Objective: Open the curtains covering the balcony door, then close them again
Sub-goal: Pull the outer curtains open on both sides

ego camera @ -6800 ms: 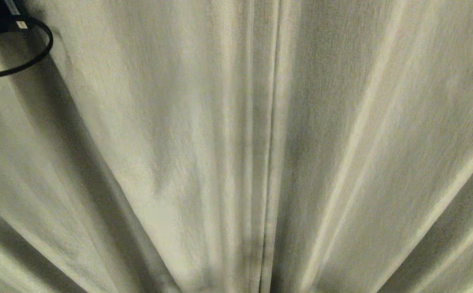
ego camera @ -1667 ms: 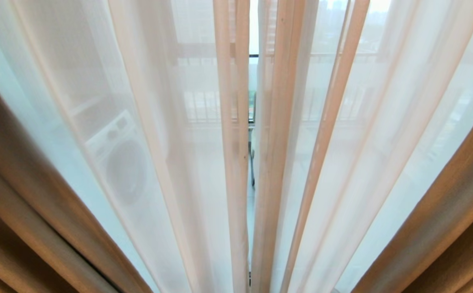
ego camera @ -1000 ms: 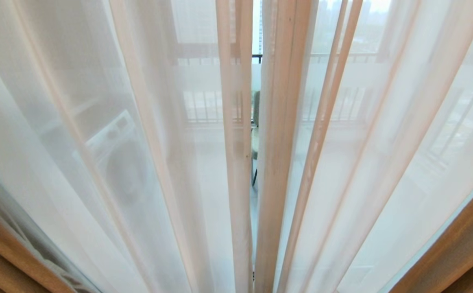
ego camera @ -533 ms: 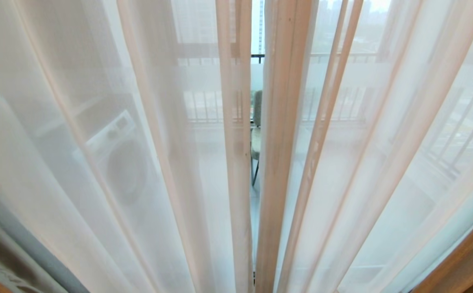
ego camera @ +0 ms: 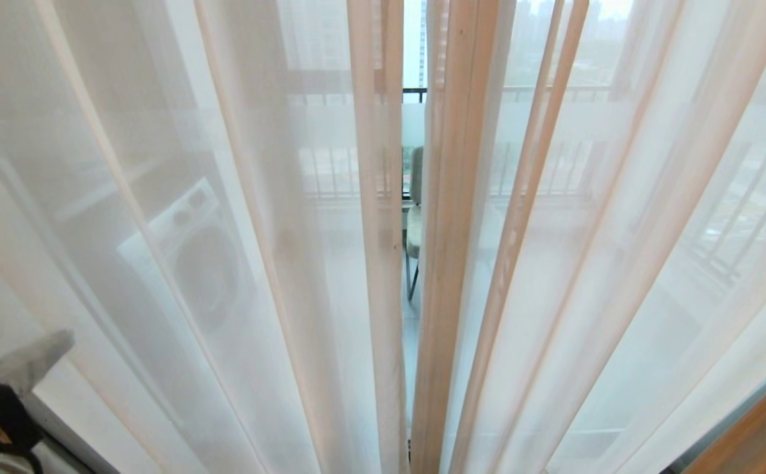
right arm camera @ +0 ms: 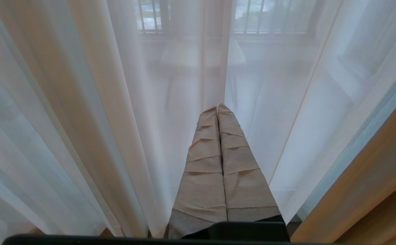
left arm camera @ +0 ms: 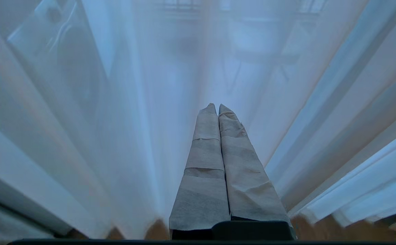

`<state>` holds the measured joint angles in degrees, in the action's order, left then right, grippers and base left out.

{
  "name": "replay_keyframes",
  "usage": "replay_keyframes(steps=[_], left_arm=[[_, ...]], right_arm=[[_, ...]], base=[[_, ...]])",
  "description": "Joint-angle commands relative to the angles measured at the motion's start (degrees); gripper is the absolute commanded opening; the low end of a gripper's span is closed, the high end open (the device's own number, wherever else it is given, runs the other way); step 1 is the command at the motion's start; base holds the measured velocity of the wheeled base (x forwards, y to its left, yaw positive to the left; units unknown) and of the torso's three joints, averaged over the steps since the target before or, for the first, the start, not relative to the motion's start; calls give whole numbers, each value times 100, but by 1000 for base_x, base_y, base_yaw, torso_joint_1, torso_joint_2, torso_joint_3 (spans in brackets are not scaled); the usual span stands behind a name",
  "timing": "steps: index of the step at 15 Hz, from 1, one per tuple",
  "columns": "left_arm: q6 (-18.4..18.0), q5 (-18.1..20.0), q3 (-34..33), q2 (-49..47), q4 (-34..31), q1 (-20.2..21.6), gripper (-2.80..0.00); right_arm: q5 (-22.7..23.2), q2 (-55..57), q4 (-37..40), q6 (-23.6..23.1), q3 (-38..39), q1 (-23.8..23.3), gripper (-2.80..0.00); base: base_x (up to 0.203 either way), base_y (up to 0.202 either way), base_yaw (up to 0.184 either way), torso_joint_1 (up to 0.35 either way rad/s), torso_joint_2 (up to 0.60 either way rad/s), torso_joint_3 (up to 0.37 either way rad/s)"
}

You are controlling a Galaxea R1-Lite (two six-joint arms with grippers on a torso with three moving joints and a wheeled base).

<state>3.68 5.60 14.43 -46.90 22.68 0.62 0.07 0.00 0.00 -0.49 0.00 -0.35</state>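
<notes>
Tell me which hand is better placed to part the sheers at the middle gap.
Right, probably: the right hand, shut, points almost at the sheers and their middle gap; the left hand, also shut, sits far off to the left.

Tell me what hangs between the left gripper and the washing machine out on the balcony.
Only the white sheers: in the head view the shut left gripper sits on the room side, the washing machine showing dimly through them.

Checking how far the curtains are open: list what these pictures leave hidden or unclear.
- Head view: balcony door frame veiled by the white sheers; only a narrow centre gap is bare.
- Head view: thick drape cut off by the corner.
- Head view: left gripper partly off-frame; right gripper absent.
- Both wrist views: balcony blurred through sheers.
</notes>
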Motion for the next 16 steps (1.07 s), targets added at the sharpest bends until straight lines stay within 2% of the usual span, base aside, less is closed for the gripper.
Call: replay_keyframes(steps=[1, 6, 9, 12, 16], left_arm=[[-14, -103, -341, 619, -173, -178, -280], [-74, -137, -1327, 1766, -234, -116, -280], [-87, -175, -1423, 2587, -862, -203, -280], [-89, -274, -1441, 3332, -1817, -282, -280], [-63, -639, -1442, 4206, -2217, -84, -280]], right_arm=[[1, 9, 0, -4, 0, 0, -280], [1, 9, 0, -4, 0, 1, -280], [1, 9, 0, -4, 0, 0, -280], [1, 9, 0, -4, 0, 0, -280], [1, 9, 0, -4, 0, 0, -280]], base=[[0, 0, 0, 0, 0, 0], [0, 0, 0, 0, 0, 0], [0, 0, 0, 0, 0, 0], [0, 0, 0, 0, 0, 0], [0, 0, 0, 0, 0, 0]])
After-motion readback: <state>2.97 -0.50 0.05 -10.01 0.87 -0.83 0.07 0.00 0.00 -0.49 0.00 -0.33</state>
